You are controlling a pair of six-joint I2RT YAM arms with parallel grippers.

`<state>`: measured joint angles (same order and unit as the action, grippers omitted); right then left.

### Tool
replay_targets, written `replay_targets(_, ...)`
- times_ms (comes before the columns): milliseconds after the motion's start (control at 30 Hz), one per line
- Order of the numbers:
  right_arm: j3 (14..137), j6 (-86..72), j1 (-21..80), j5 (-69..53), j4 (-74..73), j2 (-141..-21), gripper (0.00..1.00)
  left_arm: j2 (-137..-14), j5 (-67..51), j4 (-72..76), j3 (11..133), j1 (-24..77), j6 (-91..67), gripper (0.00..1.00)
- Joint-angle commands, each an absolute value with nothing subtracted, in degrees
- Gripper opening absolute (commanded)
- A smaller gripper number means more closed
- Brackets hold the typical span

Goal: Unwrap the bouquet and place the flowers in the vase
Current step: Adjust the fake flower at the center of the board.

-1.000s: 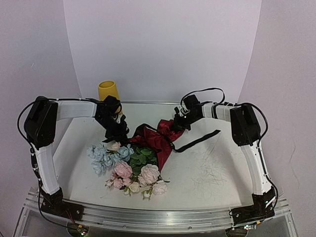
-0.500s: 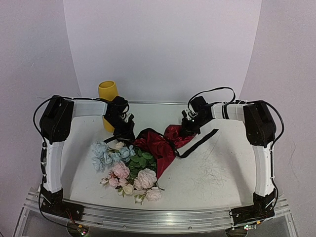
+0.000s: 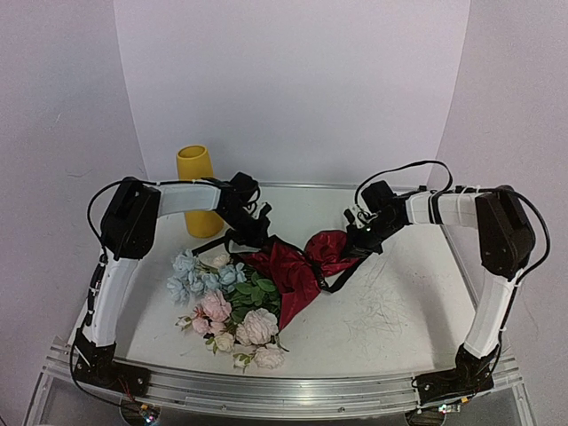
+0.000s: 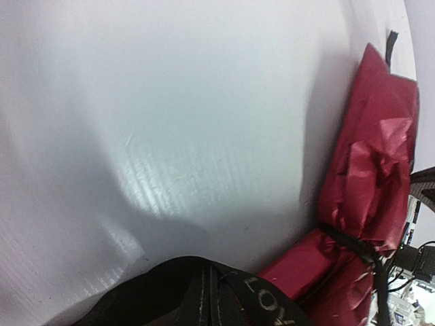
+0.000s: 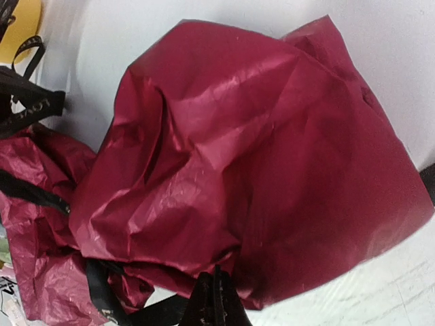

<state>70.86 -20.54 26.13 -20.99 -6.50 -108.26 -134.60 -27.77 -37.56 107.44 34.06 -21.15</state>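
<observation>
— Where's the bouquet [image 3: 266, 284]?
— Mid-bench [image 3: 382, 311], still wrapped. Left fingers [image 3: 253, 226] pinch the ribbon [image 4: 262, 309]; right fingers [image 5: 212, 302], pressed together, meet the paper [image 5: 272, 156].
— Best move?
— Draw the ribbon off slowly, blooms [image 3: 222, 306] staying flat.

Both arms reach inward, end effectors pinched closed.
The left end effector [image 3: 252, 224] and the right end effector [image 3: 358, 238] sit low, angled toward each other and well apart; elbows bent outward, forearms roughly level, right fingertips [image 5: 206, 303] pressed together.
</observation>
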Motion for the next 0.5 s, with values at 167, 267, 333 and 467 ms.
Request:
replay_targets(167, 75.68, -18.2, 25.93, -23.44, -8.93, -106.43, 0.0, -124.23, -22.61, -37.36, 107.51, 34.47, -23.06, 0.0)
replay_targets(267, 78.32, -18.11, 25.98, -23.61, -9.01, -107.63, 0.0, -118.85, -20.57, -37.41, 102.45, 35.59, -25.23, 0.0)
replay_targets(333, 80.43, -18.27, 26.0, -23.41, -9.04, -108.98, 0.0, -115.19, -19.4, -37.37, 98.63, 36.65, -27.17, 0.0)
replay_targets(467, 85.17, -19.33, 25.93, -22.98, -9.05, -112.13, 0.0, -108.01, -17.2, -37.44, 92.46, 40.78, -31.63, 0.0)
